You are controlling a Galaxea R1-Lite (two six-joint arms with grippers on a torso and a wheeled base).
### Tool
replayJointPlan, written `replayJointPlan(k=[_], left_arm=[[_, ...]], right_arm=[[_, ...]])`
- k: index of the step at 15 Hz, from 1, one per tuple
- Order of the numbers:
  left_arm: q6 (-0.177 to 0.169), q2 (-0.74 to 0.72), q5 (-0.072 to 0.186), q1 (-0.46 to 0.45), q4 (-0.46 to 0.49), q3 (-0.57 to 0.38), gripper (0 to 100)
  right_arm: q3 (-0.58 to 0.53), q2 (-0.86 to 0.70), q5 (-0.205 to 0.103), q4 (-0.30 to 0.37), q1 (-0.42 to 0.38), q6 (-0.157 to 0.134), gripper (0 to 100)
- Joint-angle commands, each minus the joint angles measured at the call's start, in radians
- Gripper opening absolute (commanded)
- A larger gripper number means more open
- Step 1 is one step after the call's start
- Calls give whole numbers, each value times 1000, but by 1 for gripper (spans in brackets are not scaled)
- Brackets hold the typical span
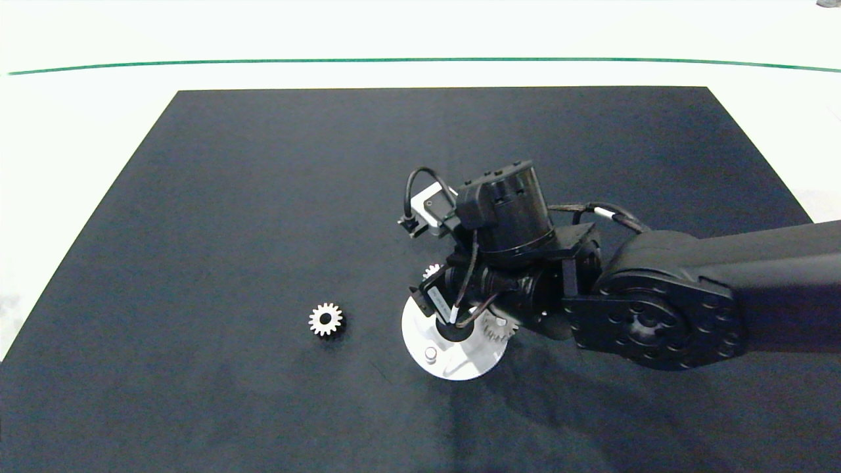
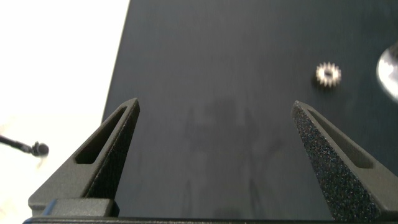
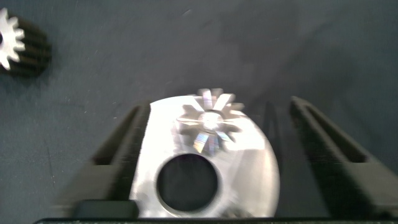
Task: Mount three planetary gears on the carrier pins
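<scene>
White disc sits on black mat, 1 bare pin showing near its front edge. Right gripper hangs right over disc, fingers spread wide, nothing held. 1 gear sits on a pin between them. Another gear loose on mat, left of disc. Left gripper off to side above mat, wide open, empty.

No legible text, label, number or sign anywhere.
</scene>
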Motion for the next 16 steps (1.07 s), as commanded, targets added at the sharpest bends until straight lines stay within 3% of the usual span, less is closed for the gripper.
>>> replayJointPlan(k=[1,2,5,8,9,12,14,16], left_arm=[[1,-8,1,-71,20,7,100],[1,0,1,-84,20,17,100],[8,55,-1,-99,19,65,100],[41,163,3,-165,-23,152,100],[58,218,4,-180,-84,191,100],[62,460,4,-257,-377,307,100],[59,620,7,-346,-549,327,100],[65,759,7,-361,-668,327,100]], right_arm=[[176,-363,-74,7,-9,-7,100],[298,-505,-85,9,-10,-7,100],[535,-838,-188,9,-19,-16,100],[652,-1056,-192,10,-165,-42,100],[695,-1123,-192,10,-188,-44,100],[779,-1280,-192,12,-294,-53,100],[790,-1357,-192,13,-377,-64,100],[790,-1416,-192,41,-432,-65,100]])
